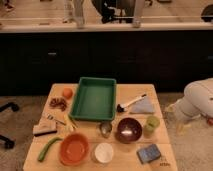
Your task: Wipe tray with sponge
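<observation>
The tray sat toward the back edge of the table, roughly midway between its left and right edges. The sponge lay flat near the front right corner, well apart from the tray, with a dark bowl between them. The gripper hung just beyond the table's right edge, near a green cup, its jaws apart and holding nothing.
</observation>
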Tool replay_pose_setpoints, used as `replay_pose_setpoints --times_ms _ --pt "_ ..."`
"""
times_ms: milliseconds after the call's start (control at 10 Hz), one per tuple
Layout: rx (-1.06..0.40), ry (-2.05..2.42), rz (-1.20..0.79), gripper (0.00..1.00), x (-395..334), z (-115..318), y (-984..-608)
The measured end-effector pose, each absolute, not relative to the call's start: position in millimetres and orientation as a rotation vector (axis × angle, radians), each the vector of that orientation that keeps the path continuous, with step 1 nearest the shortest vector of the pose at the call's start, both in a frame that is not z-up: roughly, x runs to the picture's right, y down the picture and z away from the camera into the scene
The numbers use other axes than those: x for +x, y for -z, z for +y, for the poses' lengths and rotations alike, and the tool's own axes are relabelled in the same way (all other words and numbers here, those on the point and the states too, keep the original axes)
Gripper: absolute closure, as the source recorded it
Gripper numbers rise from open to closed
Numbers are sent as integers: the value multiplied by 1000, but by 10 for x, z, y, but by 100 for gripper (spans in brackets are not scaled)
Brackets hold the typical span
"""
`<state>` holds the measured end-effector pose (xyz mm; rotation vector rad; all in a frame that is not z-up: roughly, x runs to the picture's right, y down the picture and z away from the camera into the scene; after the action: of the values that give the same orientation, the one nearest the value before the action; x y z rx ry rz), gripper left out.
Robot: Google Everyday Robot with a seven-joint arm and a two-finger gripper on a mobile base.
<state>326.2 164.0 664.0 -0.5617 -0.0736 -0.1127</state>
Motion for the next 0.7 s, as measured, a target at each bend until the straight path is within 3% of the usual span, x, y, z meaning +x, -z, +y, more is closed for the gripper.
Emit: replay_pose_setpoints --times_ms 700 --pt "-570 182 -118 20 3129 2401 -6604"
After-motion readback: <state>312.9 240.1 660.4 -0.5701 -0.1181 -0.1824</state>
